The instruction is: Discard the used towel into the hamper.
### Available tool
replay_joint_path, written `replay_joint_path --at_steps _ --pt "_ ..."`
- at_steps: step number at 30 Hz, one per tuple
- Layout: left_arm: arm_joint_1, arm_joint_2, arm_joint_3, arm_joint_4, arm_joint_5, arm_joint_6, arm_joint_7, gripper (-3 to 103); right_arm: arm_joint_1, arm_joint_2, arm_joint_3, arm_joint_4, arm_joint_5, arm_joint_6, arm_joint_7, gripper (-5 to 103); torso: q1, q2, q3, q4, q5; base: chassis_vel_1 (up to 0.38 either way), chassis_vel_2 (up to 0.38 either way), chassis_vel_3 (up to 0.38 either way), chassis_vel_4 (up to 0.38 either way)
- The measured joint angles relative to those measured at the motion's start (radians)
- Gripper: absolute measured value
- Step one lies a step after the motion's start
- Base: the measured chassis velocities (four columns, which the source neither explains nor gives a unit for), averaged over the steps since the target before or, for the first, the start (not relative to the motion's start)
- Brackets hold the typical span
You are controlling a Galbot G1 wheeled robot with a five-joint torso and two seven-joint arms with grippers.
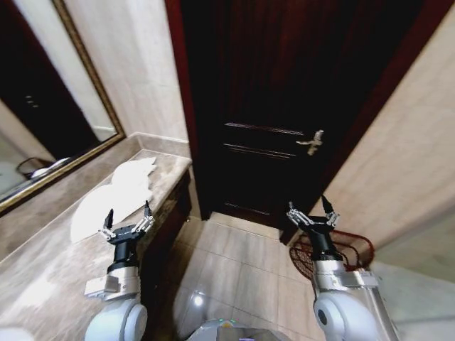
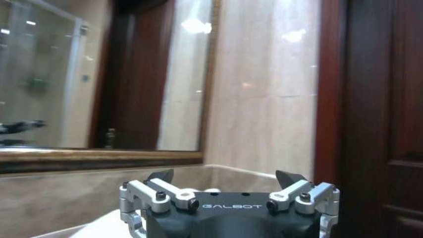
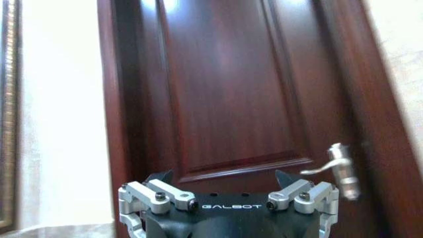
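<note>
A white towel [image 1: 117, 193] is lying crumpled on the marble counter [image 1: 43, 263], below the framed mirror [image 1: 43, 106]. The left gripper [image 1: 126, 222] is hovering just over the towel's near edge with its fingers spread wide, holding nothing. The right gripper [image 1: 311, 213] is hanging over the tiled floor [image 1: 234, 270], equally wide and empty, facing the dark wooden door [image 1: 284, 92] (its lever handle [image 1: 311, 143] sits to the right). The hamper [image 1: 352, 250] is hanging above the floor behind the right arm, seemingly against the wall.
</note>
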Motion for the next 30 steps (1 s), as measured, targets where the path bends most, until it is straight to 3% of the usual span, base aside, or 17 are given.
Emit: replay_joint_path --at_steps 7,15,21,27,30 --pt "-0.006 0.000 -0.001 0.003 0.002 0.003 -0.022 100 0.008 -0.009 0.003 0.009 0.015 -0.021 -0.009 100 0.000 0.000 0.000 0.0001 0.0000 0.127 0.128 0.121 0.120" --pt "-0.016 0.000 -0.015 0.018 0.015 0.014 -0.045 100 0.025 -0.014 0.021 -0.022 -0.027 0.027 -0.017 100 0.000 0.000 0.000 -0.0001 0.0002 0.056 0.052 0.054 0.050" --pt "-0.041 0.005 -0.019 0.038 -0.033 0.119 -0.051 100 0.025 -0.014 0.017 -0.031 -0.044 0.034 -0.030 100 0.000 0.000 0.000 0.0000 0.0002 0.000 0.000 0.000 0.000" --pt "-0.091 0.064 -0.034 0.067 -0.134 0.206 -0.050 100 0.024 -0.018 0.013 -0.040 -0.054 0.034 -0.038 100 0.000 0.000 0.000 -0.0002 0.0001 0.000 0.000 0.000 0.000" --pt "-0.145 0.129 -0.045 0.087 -0.211 0.280 -0.034 100 0.024 -0.021 0.012 -0.050 -0.062 0.034 -0.042 100 0.000 0.000 0.000 0.0000 0.0000 0.000 0.000 0.000 0.000"
